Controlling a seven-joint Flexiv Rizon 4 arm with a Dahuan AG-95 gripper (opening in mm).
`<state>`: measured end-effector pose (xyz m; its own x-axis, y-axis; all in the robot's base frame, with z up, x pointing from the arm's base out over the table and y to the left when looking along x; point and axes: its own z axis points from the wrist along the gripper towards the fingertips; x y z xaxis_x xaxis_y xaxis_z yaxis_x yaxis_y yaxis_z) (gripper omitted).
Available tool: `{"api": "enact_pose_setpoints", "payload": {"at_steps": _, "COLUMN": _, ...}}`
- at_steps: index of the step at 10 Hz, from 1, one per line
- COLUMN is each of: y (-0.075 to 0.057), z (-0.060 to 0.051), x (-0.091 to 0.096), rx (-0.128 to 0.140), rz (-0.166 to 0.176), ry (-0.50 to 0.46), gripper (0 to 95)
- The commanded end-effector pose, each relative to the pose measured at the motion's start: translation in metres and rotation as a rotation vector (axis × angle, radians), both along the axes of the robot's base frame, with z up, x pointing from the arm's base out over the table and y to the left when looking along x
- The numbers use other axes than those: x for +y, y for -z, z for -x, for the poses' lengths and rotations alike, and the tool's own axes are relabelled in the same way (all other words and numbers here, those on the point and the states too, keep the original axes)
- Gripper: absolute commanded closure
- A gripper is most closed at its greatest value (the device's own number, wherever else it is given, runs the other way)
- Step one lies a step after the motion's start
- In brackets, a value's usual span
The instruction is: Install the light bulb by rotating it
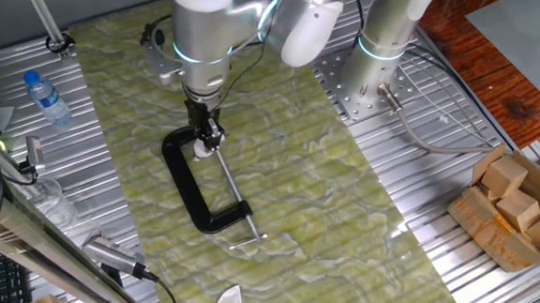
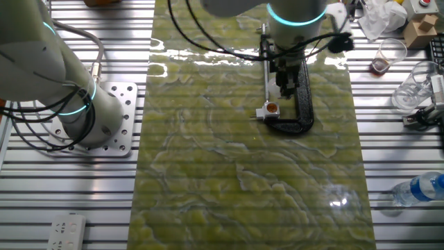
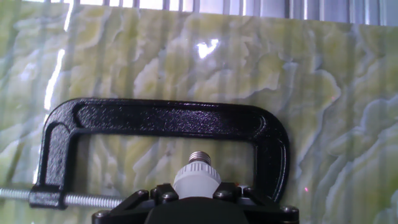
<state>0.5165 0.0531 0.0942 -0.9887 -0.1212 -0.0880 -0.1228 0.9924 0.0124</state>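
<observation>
In the hand view my gripper [image 3: 196, 188] is shut on the light bulb [image 3: 196, 177], a white rounded bulb whose metal screw base points away from the hand. Behind it lies the black C-clamp [image 3: 168, 116] on the green mat, its steel screw [image 3: 74, 200] at lower left. In one fixed view my gripper [image 1: 207, 134] points down over the clamp [image 1: 193, 189]. In the other fixed view my gripper [image 2: 283, 82] is just above a small white piece with an orange mark [image 2: 269, 109], held between the clamp's screw and jaw end. The bulb is only partly hidden by the fingers in both fixed views.
A second arm's base [image 1: 378, 74] stands on the metal table beside the mat and also shows in the other fixed view [image 2: 90, 118]. A water bottle [image 1: 46, 97], a box of wooden blocks [image 1: 515, 209] and plastic cups [image 2: 390, 55] stand off the mat.
</observation>
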Motion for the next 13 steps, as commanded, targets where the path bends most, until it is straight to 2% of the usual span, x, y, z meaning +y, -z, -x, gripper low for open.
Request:
{"api": "enact_pose_setpoints", "payload": {"at_steps": 1, "y": 0.000, "z": -0.001, "x": 0.000, "rx": 0.028, "rz": 0.012, "ry": -0.020, "gripper": 95.0}}
{"api": "enact_pose_setpoints", "payload": {"at_steps": 4, "y": -0.007, "z": -0.003, "x": -0.003, "rx": 0.067, "rz": 0.016, "ry": -0.035, "gripper": 95.0}}
{"api": "enact_pose_setpoints", "payload": {"at_steps": 7, "y": -0.010, "z": -0.004, "x": -0.005, "rx": 0.084, "rz": 0.021, "ry": -0.044, "gripper": 95.0}}
{"api": "enact_pose_setpoints", "payload": {"at_steps": 9, "y": -0.015, "z": -0.005, "x": -0.006, "rx": 0.111, "rz": 0.023, "ry": -0.051, "gripper": 95.0}}
{"api": "enact_pose_setpoints", "payload": {"at_steps": 13, "y": -0.024, "z": -0.006, "x": -0.013, "rx": 0.184, "rz": 0.026, "ry": -0.064, "gripper": 95.0}}
